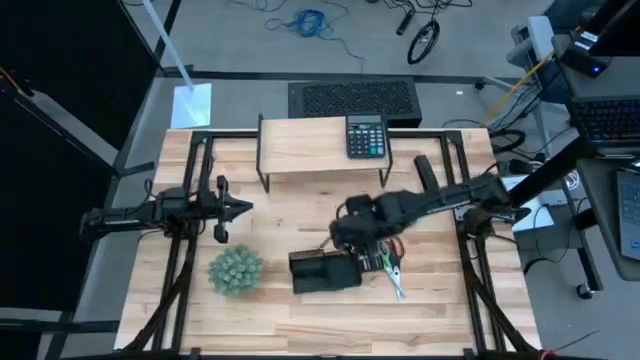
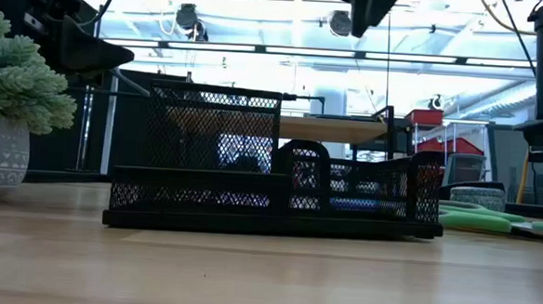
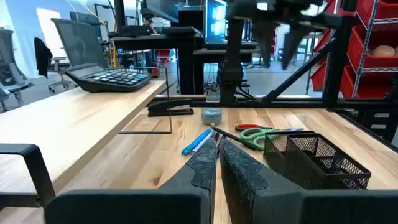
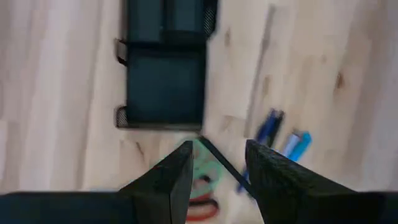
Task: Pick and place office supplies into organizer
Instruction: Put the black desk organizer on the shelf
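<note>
table (image 1: 300,320): light wood planks, black frame rails along both sides
riser shelf (image 1: 300,148): light wood, black legs, at the far edge; calculator (image 1: 366,136) sits on its right end
right arm: reaches from the right side toward table centre; right gripper (image 1: 352,238) hangs above the supplies just beside the organizer, holding nothing; in its wrist view the fingers (image 4: 163,180) stand apart
left arm: parked at the left side; left gripper (image 1: 240,208) points toward centre, fingers (image 3: 202,163) pressed together, empty
organizer (image 1: 325,270): black mesh tray, front centre, right of the plant; taller cup section on the left in the low view
plant (image 1: 236,270): fuzzy green ball in a pot, front left
scissors (image 1: 392,268): green and red handles, on the table just right of the organizer
blue pens (image 4: 283,140): on the wood, outside the organizer, close to the scissors
dark pen (image 4: 219,162): thin, lying across the green scissors
</note>
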